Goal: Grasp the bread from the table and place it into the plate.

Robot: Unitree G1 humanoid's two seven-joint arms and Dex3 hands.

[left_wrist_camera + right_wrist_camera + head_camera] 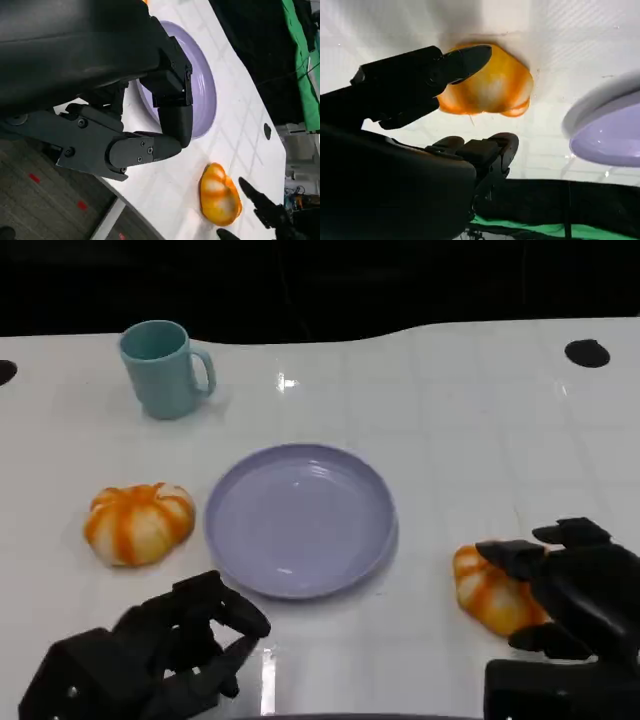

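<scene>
An orange and white bread (488, 592) (219, 195) (492, 86) lies on the white table to the right of the lavender plate (300, 515) (206, 95) (607, 142). My right hand (585, 590) (405, 165) is right at it, fingers spread. One finger (427, 70) reaches over the top of the bread and the others (487, 150) stay apart from it. My left hand (165, 655) (100, 85) hovers low at the near left, fingers loosely bent, holding nothing. The plate has nothing in it.
A second orange bread (140, 523) lies left of the plate. At the far left stands a teal mug (163, 368). A black round mark (587, 353) sits at the far right of the table. The near table edge runs just under both hands.
</scene>
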